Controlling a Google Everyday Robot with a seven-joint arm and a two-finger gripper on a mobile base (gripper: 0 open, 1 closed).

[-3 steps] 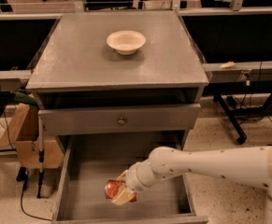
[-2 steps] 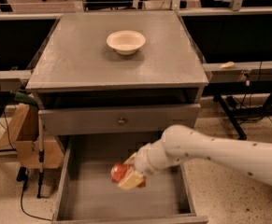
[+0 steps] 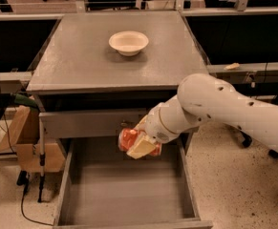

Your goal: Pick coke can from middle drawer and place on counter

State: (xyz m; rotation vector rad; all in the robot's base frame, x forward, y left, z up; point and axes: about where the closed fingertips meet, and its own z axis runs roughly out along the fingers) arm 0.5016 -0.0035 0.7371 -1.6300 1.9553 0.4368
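My gripper [image 3: 139, 144] is shut on the red coke can [image 3: 128, 139] and holds it in the air above the open middle drawer [image 3: 124, 190], in front of the closed drawer front above it. The can lies sideways between the cream fingers [image 3: 141, 149]. The drawer's grey floor is bare. The counter [image 3: 81, 56] is the grey cabinet's flat top, above and behind the can. My white arm [image 3: 224, 109] comes in from the right.
A cream bowl [image 3: 128, 42] stands on the counter near its back middle. The upper drawer front [image 3: 81, 123] is shut. A cardboard box [image 3: 26, 137] and a cable lie on the floor at the left. Black desks stand behind and to both sides.
The gripper has lifted the coke can from the drawer floor up and to the right, to the height of the upper drawer front. The arm has risen with it.
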